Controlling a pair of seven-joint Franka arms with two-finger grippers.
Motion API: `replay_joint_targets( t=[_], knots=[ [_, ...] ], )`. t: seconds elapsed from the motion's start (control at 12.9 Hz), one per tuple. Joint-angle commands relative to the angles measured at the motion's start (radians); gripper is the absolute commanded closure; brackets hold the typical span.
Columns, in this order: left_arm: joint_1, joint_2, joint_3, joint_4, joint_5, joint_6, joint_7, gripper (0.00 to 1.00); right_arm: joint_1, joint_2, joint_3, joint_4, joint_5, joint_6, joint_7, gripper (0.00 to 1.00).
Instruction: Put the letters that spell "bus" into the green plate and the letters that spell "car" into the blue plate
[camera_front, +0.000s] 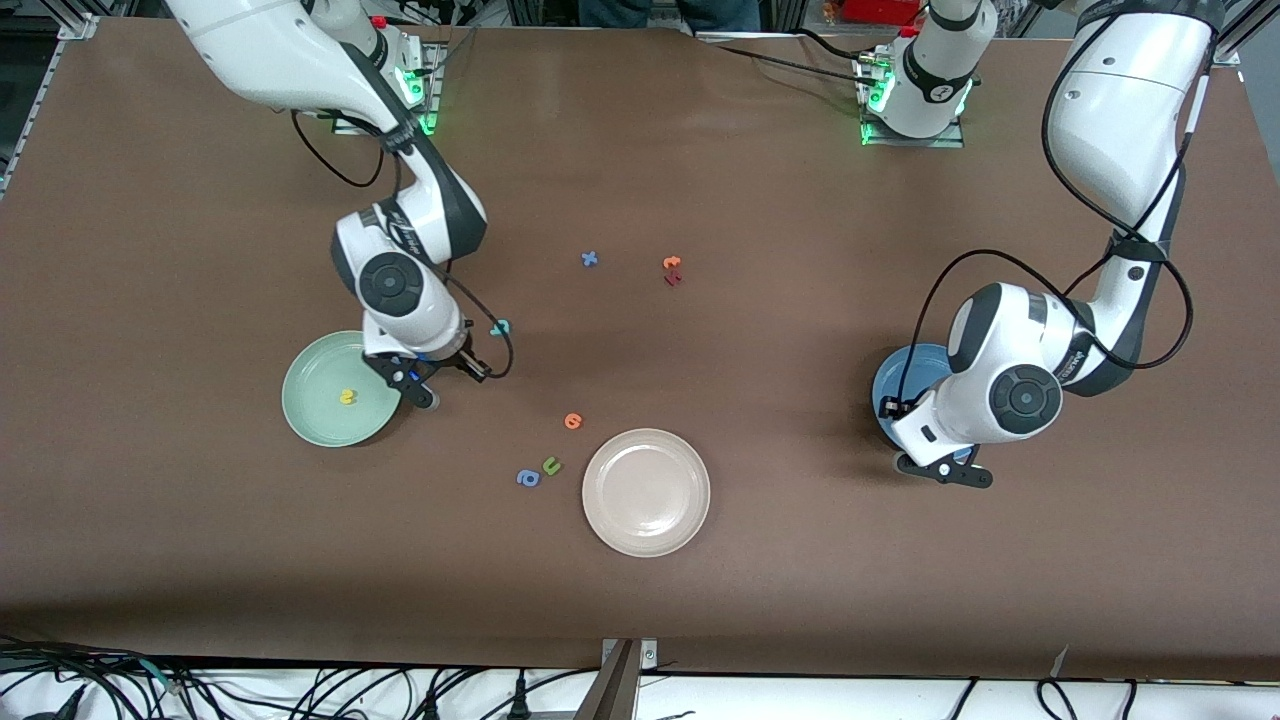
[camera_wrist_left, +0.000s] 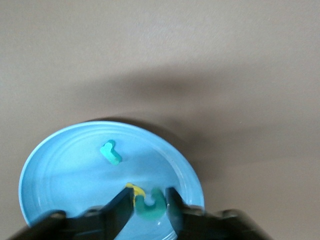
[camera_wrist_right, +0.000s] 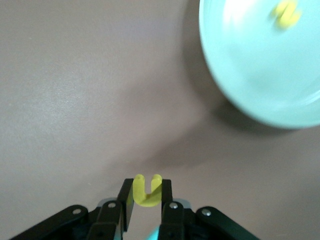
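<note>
Over the brown table, right beside the green plate (camera_front: 320, 420), my right gripper (camera_front: 428, 392) (camera_wrist_right: 147, 192) is shut on the yellow "u" (camera_wrist_right: 147, 190). The yellow "s" (camera_front: 347, 397) (camera_wrist_right: 287, 12) lies in that plate (camera_wrist_right: 250, 65). The teal "b" (camera_front: 499, 327) rests on the table next to the right wrist. My left gripper (camera_front: 930, 455) (camera_wrist_left: 150, 202) is low over the blue plate (camera_front: 905, 375) (camera_wrist_left: 65, 170), its fingers against both sides of the teal "c" (camera_wrist_left: 151, 206). The yellow "a" (camera_wrist_left: 135, 190) and teal "r" (camera_wrist_left: 111, 152) lie in the blue plate.
A beige-white plate (camera_front: 646, 492) sits mid-table, nearer the camera. Beside it lie an orange round letter (camera_front: 572, 421), a green "u" (camera_front: 551, 465) and a blue "a" (camera_front: 527, 478). Farther off are a blue cross-shaped letter (camera_front: 590, 259) and orange and dark red letters (camera_front: 672, 270).
</note>
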Motion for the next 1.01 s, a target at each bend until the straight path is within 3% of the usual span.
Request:
replay_joint_targets(
  t=[0.0, 0.23, 0.39, 0.62, 0.78, 0.93],
  knots=[
    [0.001, -0.010, -0.002, -0.025, 0.022, -0.015, 0.018, 0.00, -0.066, -0.062, -0.023, -0.010, 0.015, -0.095, -0.379, 0.91],
    [-0.012, -0.012, -0.008, -0.014, 0.022, -0.015, 0.009, 0.00, -0.140, -0.089, -0.034, -0.037, 0.020, -0.090, -0.635, 0.91],
    [-0.018, -0.036, -0.016, 0.001, 0.020, -0.015, 0.005, 0.00, -0.149, -0.099, -0.078, -0.077, 0.021, -0.030, -0.753, 0.91],
    [-0.019, -0.166, -0.020, 0.011, 0.011, -0.076, 0.005, 0.00, -0.168, -0.095, -0.126, -0.171, 0.021, 0.148, -0.881, 0.91],
    [-0.019, -0.225, -0.023, 0.064, 0.008, -0.206, 0.005, 0.00, -0.168, -0.084, -0.136, -0.204, 0.021, 0.206, -0.884, 0.91],
    [-0.021, -0.257, -0.051, 0.180, 0.005, -0.407, 0.005, 0.00, -0.168, -0.067, -0.138, -0.218, 0.021, 0.243, -0.884, 0.91]
  ],
)
